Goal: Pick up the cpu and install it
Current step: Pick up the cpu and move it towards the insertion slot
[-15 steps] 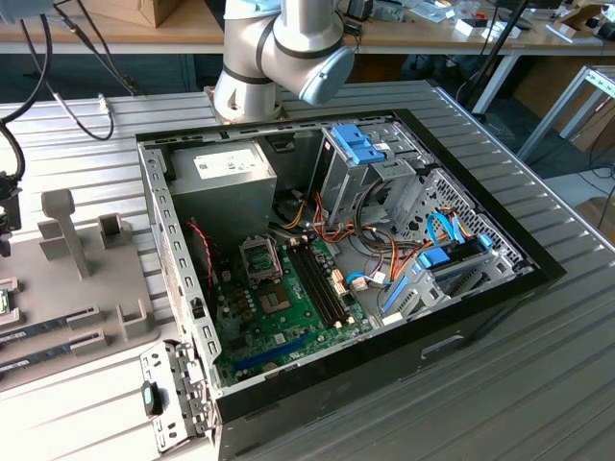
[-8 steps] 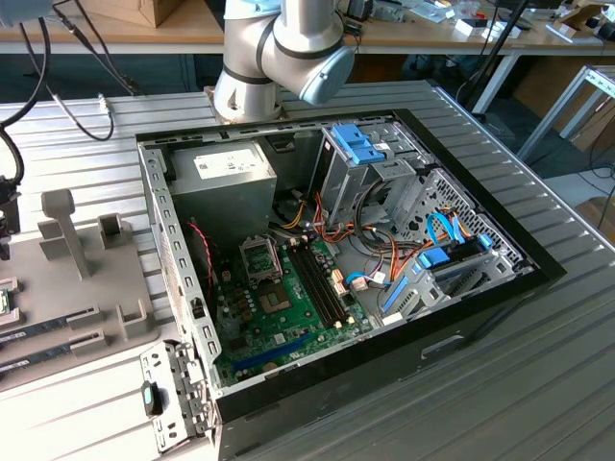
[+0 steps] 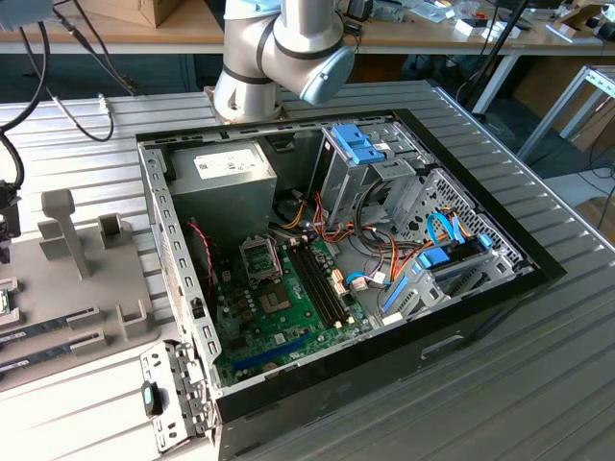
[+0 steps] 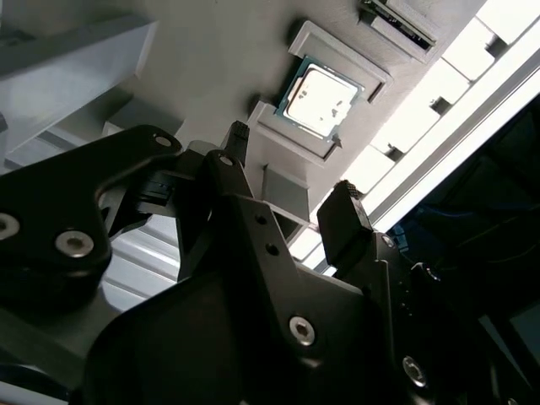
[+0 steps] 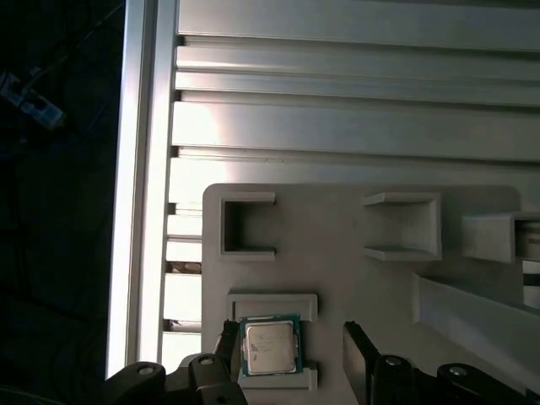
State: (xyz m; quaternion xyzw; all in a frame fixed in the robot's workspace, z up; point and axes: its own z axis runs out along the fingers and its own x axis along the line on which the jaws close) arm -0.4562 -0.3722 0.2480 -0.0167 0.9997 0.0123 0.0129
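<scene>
The cpu (image 5: 270, 346) sits flat in its shallow pocket on the grey holder plate (image 5: 337, 228), silver top up, green rim showing — not picked up yet. The gripper (image 4: 291, 164) hangs over it, black fingers (image 4: 342, 215) spread wide, nothing between them. In the second wrist view the chip lies just beyond the fingertips, untouched. Over in the exterior view, the open computer case (image 3: 384, 360) lies on the slatted table (image 3: 538, 384), green motherboard (image 3: 288, 312) exposed — close beside the holder plate at the exterior view's left.
</scene>
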